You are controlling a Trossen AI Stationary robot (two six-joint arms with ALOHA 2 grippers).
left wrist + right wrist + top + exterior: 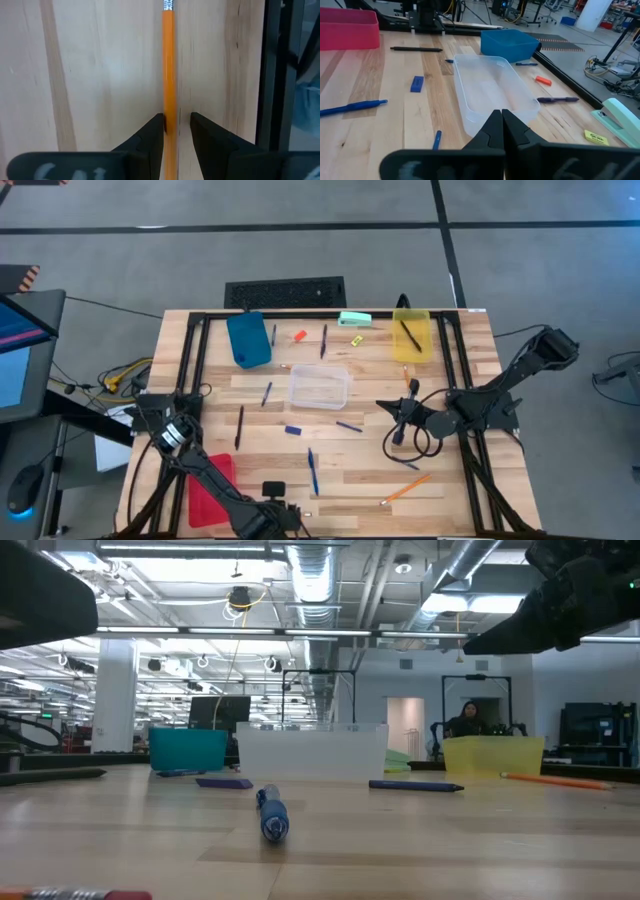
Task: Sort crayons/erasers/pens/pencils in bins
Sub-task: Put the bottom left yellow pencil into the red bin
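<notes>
Left gripper: the left gripper is low at the table's near edge, its two dark fingers part-open, an orange pencil lying on the pale wood between the tips; whether it is gripped cannot be told.
Right gripper: the right gripper hovers right of centre, fingers pressed together on nothing.
Bins: clear rectangular plastic tub mid-table; blue tub and translucent yellow tub at the far side; red tub near the left arm.
Pens: thin blue sticks scattered around the clear tub, one nearer the front.
Erasers: a small blue block lies just before the clear tub; an orange-red piece lies by the blue tub.
Second pencil: another orange pencil lies front right.
</notes>
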